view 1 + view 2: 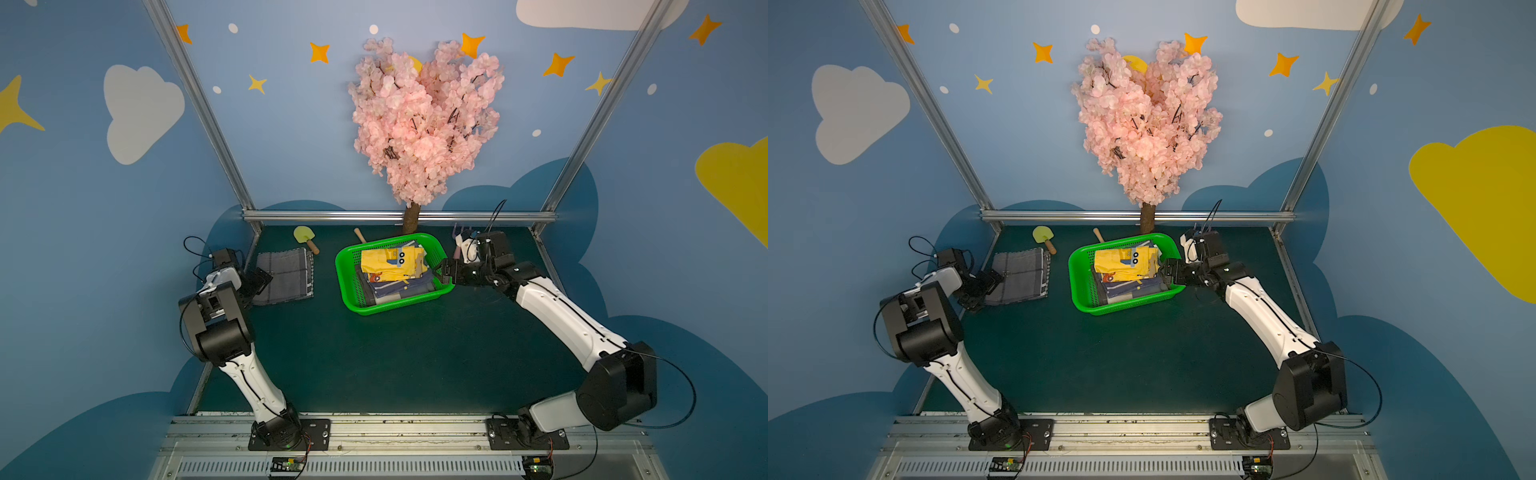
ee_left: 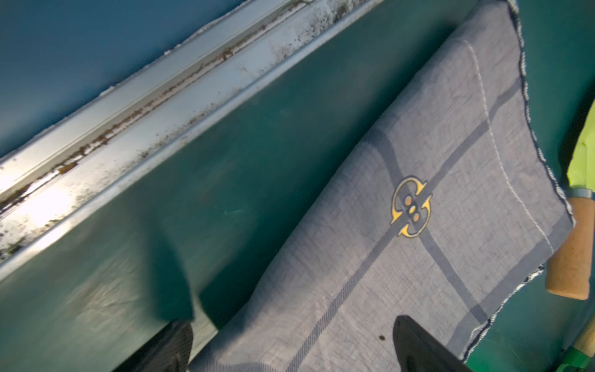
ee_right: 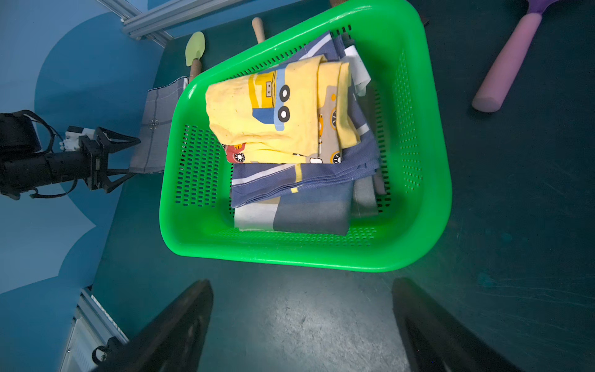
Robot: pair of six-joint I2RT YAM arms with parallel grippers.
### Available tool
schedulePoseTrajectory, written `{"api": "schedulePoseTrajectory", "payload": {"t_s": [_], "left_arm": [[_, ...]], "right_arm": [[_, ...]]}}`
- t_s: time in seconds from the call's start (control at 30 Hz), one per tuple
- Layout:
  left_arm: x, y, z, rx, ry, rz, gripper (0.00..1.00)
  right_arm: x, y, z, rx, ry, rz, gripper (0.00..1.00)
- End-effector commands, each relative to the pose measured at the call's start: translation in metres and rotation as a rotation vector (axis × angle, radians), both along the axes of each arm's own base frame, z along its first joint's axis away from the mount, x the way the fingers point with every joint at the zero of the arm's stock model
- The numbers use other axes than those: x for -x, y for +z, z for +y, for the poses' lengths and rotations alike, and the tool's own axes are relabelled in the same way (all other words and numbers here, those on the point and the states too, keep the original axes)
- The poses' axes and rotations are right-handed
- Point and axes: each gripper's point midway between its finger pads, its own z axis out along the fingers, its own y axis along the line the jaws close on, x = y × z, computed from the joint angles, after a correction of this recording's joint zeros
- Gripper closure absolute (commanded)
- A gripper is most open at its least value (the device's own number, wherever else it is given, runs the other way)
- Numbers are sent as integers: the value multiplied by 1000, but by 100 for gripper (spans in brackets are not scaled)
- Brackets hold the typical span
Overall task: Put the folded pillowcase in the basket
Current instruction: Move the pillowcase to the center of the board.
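Cloth is lying floppy: a folded grey checked pillowcase (image 1: 284, 276). The spread left claw (image 1: 259, 281) is hovering over its edge, which looks good for pinching.

smooth glossy plastic basket (image 3: 306, 257), matt woven cloth pillowcase (image 2: 418, 273)

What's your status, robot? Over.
Left jaws open at grey checked pillowcase. Pillowcase on table, outside basket. Right jaws open beside basket. Basket already holds folded cloths; trowel beside pillowcase.
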Motion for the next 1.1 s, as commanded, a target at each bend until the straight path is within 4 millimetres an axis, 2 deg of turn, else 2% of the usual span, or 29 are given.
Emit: {"api": "schedulePoseTrajectory", "payload": {"t_s": [0.0,0.17,0.23,0.3,0.37,0.47,0.5,0.53,0.87,1.07], "left_arm": [[-5,-4,-1,29,-17,-2,0],[-4,-9,-2,51,-4,12,8],[-3,-8,-3,52,4,11,16],[-3,-7,-2,49,8,6,31],[-4,-6,-2,47,9,3,51],[-5,-8,-3,54,11,3,71],[-5,-7,-3,58,9,0,81],[-5,-8,-4,63,7,-1,96],[-1,14,-28,104,15,-85,97],[13,26,-65,193,28,-145,97]], "right_arm": [[5,-1,-3,-6,-6,23,8],[6,-1,-6,-12,-10,32,8],[7,-1,-6,-14,-13,33,8],[7,-1,-6,-18,-12,36,8],[8,0,-7,-21,-11,35,8],[10,4,-8,-22,-13,25,8],[10,4,-9,-22,-16,24,8],[11,5,-9,-22,-16,21,8],[20,7,-12,-22,-7,17,8],[23,13,-10,-43,6,12,8]]}}
